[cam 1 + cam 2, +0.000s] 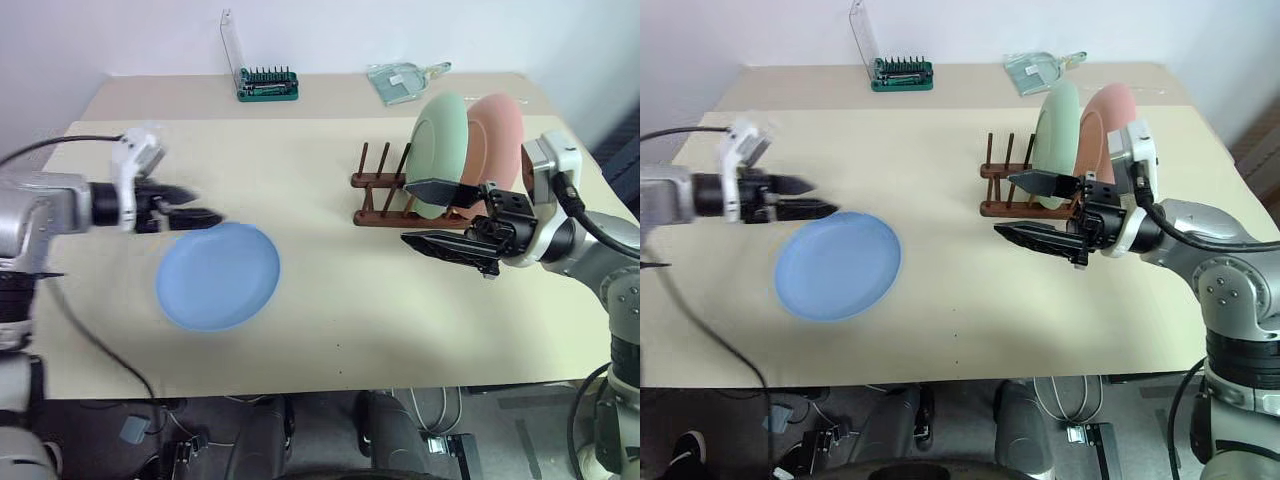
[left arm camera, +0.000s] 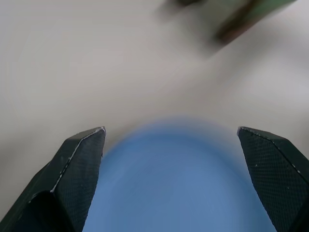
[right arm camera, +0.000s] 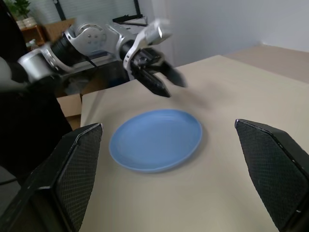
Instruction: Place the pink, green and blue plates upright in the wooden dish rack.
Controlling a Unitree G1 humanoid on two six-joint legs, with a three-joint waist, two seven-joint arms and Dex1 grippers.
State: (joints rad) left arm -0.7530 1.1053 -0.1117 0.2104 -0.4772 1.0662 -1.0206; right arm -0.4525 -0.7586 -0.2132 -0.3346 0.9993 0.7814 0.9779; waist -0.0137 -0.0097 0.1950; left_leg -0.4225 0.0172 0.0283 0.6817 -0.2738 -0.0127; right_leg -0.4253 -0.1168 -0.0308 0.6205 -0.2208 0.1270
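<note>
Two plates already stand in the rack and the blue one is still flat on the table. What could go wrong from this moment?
1. The blue plate lies flat on the table; the open left gripper may only push it along instead of getting under its rim.
2. The open right gripper hangs close to the green plate and pink plate in the wooden dish rack; a sideways move could knock them over.

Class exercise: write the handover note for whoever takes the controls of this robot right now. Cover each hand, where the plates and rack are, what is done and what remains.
Left hand: open, empty, above the far left edge of the blue plate.
Right hand: open, empty, in front of the wooden dish rack, pointing toward the blue plate.
Done: green plate and pink plate stand upright in the rack's right end.
Left: blue plate lies flat on the table, left of the rack; pick it up and stand it in the free left slots.
</note>
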